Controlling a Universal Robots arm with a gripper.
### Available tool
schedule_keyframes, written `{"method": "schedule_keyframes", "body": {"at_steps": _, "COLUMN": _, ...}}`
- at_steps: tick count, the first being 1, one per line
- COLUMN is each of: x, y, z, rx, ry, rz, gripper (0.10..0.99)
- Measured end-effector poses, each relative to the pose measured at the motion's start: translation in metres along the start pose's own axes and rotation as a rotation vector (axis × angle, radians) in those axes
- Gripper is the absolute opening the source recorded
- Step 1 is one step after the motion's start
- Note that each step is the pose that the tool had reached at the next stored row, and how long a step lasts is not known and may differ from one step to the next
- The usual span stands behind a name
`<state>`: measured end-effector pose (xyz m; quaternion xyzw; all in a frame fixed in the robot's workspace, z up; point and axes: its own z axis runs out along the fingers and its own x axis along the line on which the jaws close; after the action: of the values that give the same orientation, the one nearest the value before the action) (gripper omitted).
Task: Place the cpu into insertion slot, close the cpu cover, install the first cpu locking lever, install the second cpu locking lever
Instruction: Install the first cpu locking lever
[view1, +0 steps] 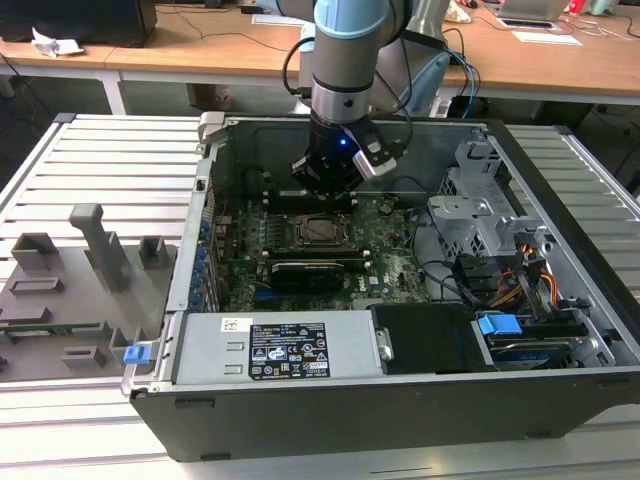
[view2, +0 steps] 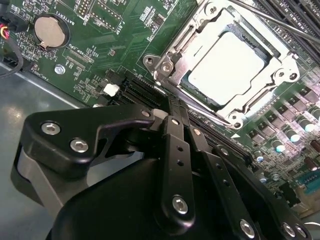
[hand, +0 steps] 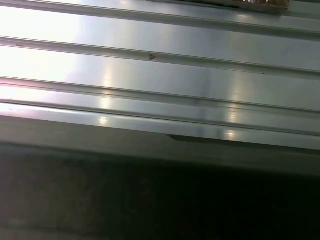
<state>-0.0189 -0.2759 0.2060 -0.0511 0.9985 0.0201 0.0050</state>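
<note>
Gripper (view2: 172, 106) links sit nearest in the second wrist view. Its two fingers (view2: 176, 145) lie side by side with no gap that we can see, so we call it closed and empty. Tips rest right at the near edge of the cpu cover (view2: 172, 47), touching or just beside it, we can't tell which.

Behind that, the cpu (view2: 227, 67) is seated flat in the insertion slot (view1: 300, 232), and the cover is down around it, with the chip top showing through the window. So placing and cover-closing look done. We judge the step in hand to be a locking lever.

A thin lever rod (view2: 270, 20) runs along the far side of the socket. It looks unlatched, though its hook end is out of sight.

We judge that lever work calls for a firm sideways push along the frame edge, without scraping the green board (view2: 115, 45) or the coin cell (view2: 50, 30).

In the exterior view the arm stands upright inside the open computer case (view1: 560, 190), directly over the socket.
</note>
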Motion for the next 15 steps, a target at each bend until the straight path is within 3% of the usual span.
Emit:
{"method": "schedule_keyframes", "body": {"at_steps": 7, "x": -0.0001, "y": 0.0004, "z": 0.0026, "rx": 0.007, "ry": 0.0009, "rz": 0.0, "gripper": 0.106}}
{"method": "schedule_keyframes", "body": {"at_steps": 15, "x": -0.0001, "y": 0.0005, "z": 0.0011, "rx": 0.007, "ry": 0.0007, "rz": 0.0, "gripper": 0.106}}
